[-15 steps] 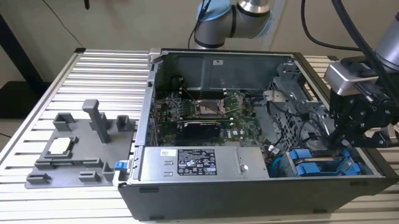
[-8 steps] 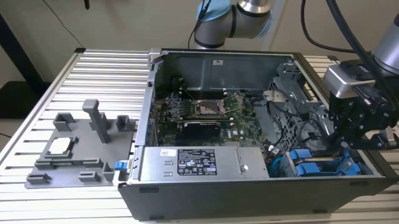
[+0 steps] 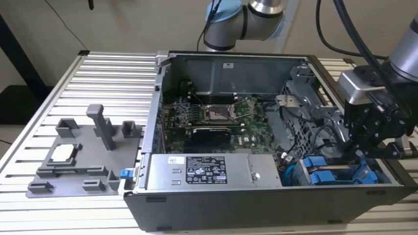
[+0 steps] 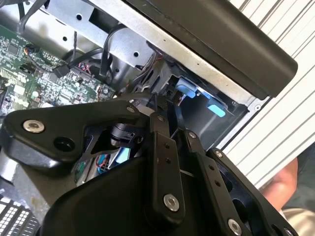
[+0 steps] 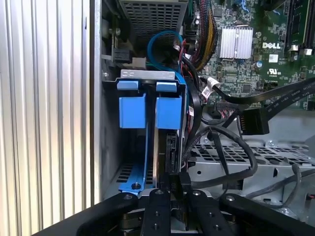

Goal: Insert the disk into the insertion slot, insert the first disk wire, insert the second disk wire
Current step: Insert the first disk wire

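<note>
Tool pinched shut on a black plug behind the disk, with black cables crowding close beside it.

My gripper has little room: black cables crowd close on one side, and the grey case wall stands on the other.

Arm stands behind the computer case. Its wrist link slants down over the case's side at the exterior view's right. Hand points down into the case at that near corner, fingers drawn close, pinching a black wire connector.
</note>
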